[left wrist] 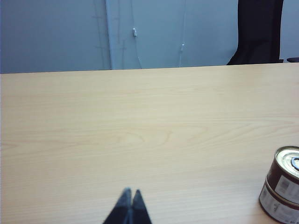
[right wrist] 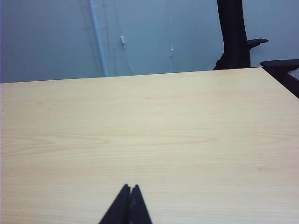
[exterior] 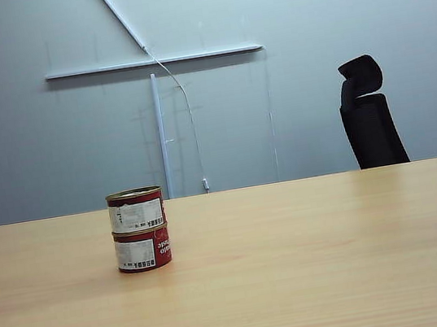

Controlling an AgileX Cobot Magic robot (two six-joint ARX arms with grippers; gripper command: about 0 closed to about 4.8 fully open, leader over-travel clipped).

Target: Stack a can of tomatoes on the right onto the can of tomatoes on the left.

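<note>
Standing stacked: upper tomato can (exterior: 136, 210) upright on lower tomato can (exterior: 143, 250), left part of wooden table (exterior: 316, 264) | left gripper (left wrist: 130, 194) pinched closed, empty, low over table, stack off to its side | right gripper (right wrist: 130, 189) closed, empty, over bare tabletop | black chair (exterior: 369, 115) behind table

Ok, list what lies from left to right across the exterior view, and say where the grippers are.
Stacked tomato cans on the table → white pole at the wall → black chair. No gripper shows in that view; the left gripper and the right gripper appear shut above bare table in their wrist views.
</note>
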